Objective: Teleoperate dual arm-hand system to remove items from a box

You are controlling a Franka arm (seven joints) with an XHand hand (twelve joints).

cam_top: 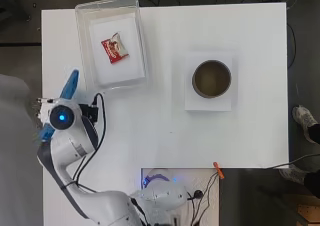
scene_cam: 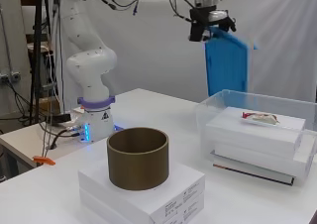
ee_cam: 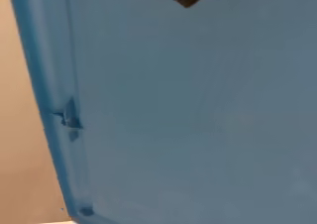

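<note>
Counter [cam_top: 165, 136] first: I have the clear box [cam_top: 82, 41] at its far left corner, open on top, and the cardboard ring [cam_top: 212, 79] on a white carton right of the middle. The blue lid [scene_cam: 226, 68] hangs on edge, long axis roughly level, to the left of the box's near left corner. It hangs from my robot hand [scene_cam: 208, 23], but I cannot tell how the fingers sit on it. The red snack packet [cam_top: 114, 48] lies flat inside the box, beyond and well below the hand.
</note>
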